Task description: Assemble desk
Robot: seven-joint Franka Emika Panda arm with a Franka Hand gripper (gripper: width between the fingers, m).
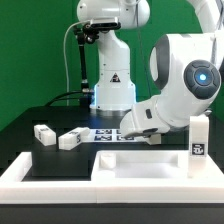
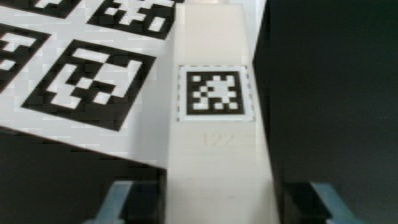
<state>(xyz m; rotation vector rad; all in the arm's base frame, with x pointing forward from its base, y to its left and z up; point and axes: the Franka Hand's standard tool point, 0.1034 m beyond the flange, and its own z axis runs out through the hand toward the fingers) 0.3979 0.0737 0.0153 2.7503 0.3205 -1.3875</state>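
The leg block (image 2: 214, 120) lies lengthwise between the fingers (image 2: 128, 200) of the hand (image 2: 214, 203), tag face up. The hand is closed on it, with a finger pressed to each long side. One side of the block runs along the edge of the marker board (image 2: 71, 70), toward the middle of the worktop (image 1: 20, 140). In the exterior view the arm (image 1: 185, 80) hides this grip.

The tabletop panel (image 1: 140, 162) lies flat near the worktop's front edge, inside the low white border wall (image 1: 40, 178). Two more leg blocks (image 1: 43, 134) (image 1: 70, 140) lie just beside each other on the worktop, toward the exterior view's left. A fourth leg block (image 1: 199, 135) stands upright at the exterior view's right, by the wall.
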